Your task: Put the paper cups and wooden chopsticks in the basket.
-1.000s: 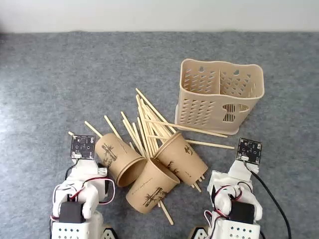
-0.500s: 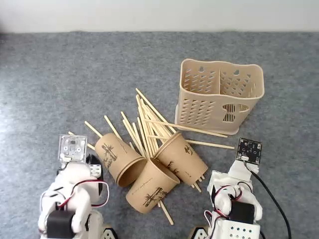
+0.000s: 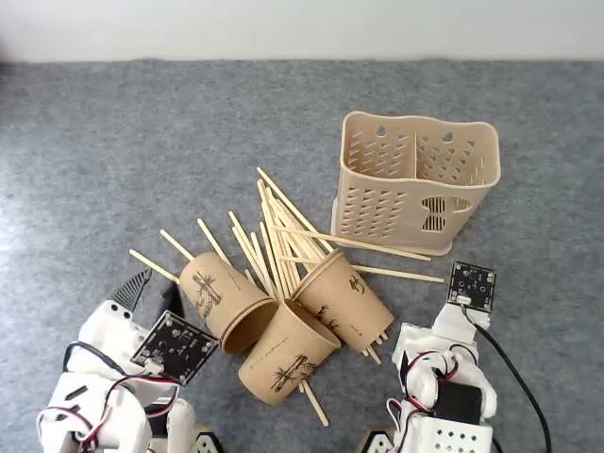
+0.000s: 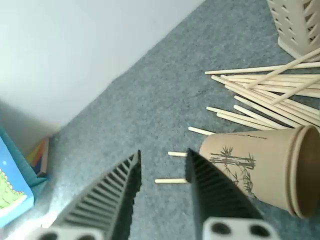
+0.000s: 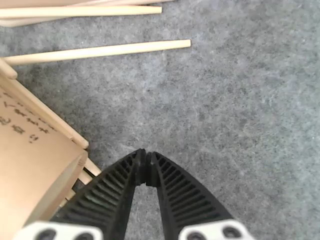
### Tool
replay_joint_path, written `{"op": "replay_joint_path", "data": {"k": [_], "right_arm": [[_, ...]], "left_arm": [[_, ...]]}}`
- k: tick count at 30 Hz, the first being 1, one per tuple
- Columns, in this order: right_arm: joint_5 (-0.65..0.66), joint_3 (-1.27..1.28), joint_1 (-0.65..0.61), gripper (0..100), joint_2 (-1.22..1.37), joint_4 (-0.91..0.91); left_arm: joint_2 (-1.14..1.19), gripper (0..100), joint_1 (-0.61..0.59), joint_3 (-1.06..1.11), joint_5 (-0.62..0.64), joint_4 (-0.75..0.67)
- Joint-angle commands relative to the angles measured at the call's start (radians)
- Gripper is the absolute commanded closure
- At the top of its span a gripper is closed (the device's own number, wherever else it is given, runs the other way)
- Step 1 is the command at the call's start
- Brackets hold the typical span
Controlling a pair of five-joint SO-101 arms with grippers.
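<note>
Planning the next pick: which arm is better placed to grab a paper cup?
Probably left: the left end effector is open beside the nearest paper cup; the right end effector is shut.

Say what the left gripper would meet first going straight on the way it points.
Probably the end of a chopstick lying ahead, between the open fingers of the left gripper. The cup lies just beside that line. Depth is unclear.

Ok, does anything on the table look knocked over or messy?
Yes. Three brown paper cups lie tipped on their sides atop a scattered fan of thin wooden chopsticks, on the grey mat beside the beige perforated plastic basket, which stands upright.
</note>
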Motion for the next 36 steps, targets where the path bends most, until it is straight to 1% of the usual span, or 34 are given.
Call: {"op": "replay_joint_path", "data": {"k": [1,7,10,13,15,19,22,27,29,32,36], "right_arm": [[-0.006,0.017,0.002,99.0,-0.008,0.002],[-0.006,0.017,0.002,99.0,-0.008,0.002],[-0.006,0.017,0.002,99.0,-0.008,0.002],[-0.006,0.017,0.002,99.0,-0.008,0.002],[-0.006,0.017,0.002,99.0,-0.008,0.002],[-0.006,0.017,0.002,99.0,-0.008,0.002],[-0.006,0.017,0.002,99.0,-0.008,0.002],[-0.006,0.017,0.002,99.0,-0.008,0.002],[-0.006,0.017,0.002,99.0,-0.008,0.002],[-0.006,0.017,0.002,99.0,-0.008,0.002],[-0.006,0.017,0.002,99.0,-0.008,0.002]], "left_arm": [[0.006,79,-0.005,0.048,0.040,-0.005],[0.031,79,0.005,0.154,0.086,-0.072],[0.129,79,0.005,0.162,0.094,-0.083],[0.288,79,0.008,0.102,0.094,-0.100],[0.410,79,0.041,0.027,0.097,-0.084],[0.626,79,0.150,-0.160,0.196,0.041],[0.740,79,0.242,-0.262,0.247,0.104],[0.829,79,0.391,-0.280,0.336,0.104],[0.845,79,0.425,-0.254,0.356,0.081],[0.873,79,0.423,-0.222,0.351,0.040],[0.898,79,0.371,-0.191,0.341,-0.011]]}}
